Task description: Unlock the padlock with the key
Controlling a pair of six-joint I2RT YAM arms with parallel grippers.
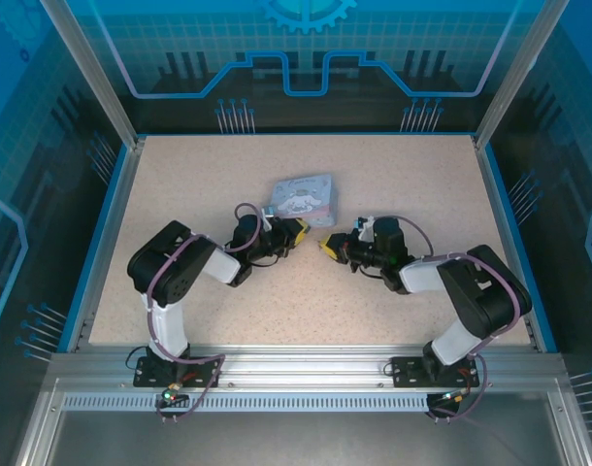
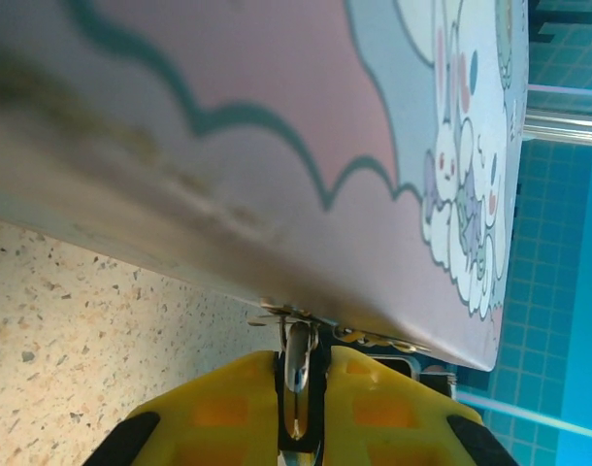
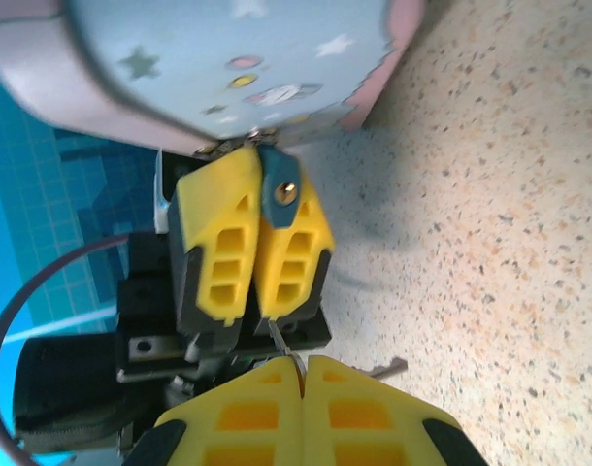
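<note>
**Key poised just short of the keyhole**

On the speckled table (image 1: 180, 194), the cartoon-printed tin (image 1: 301, 197) sits near the middle. The left gripper (image 1: 303, 233) is at the tin's 6 o'clock. The right gripper (image 1: 326, 248) faces it nose to nose from about 4 o'clock.

The left jaws are nearly closed, pinching the padlock (image 3: 275, 184) right at the tin's lower edge. The right jaws are fully closed on the key (image 3: 279, 340), a thin sliver poking out from between the yellow fingers towards 10 o'clock. It sits just below the left fingers and is not yet in the lock.

**Risks:**
- The key is so slim that any sideways push could twist it in the pads.
- If the tip lands beside the brassy keyhole (image 3: 289, 192), it may skate across the lock face.
- A hard push could swing the padlock in its pinch or shove the loose tin.
- The two sets of fingers are close enough to collide.

**Views:**
- The right wrist camera gives the keyhole face and the key's line of approach.
- The left wrist camera shows a silvery edge between its own fingers and small metal fittings at the tin's rim.
- From overhead, lock and key are too small to make out.
</note>
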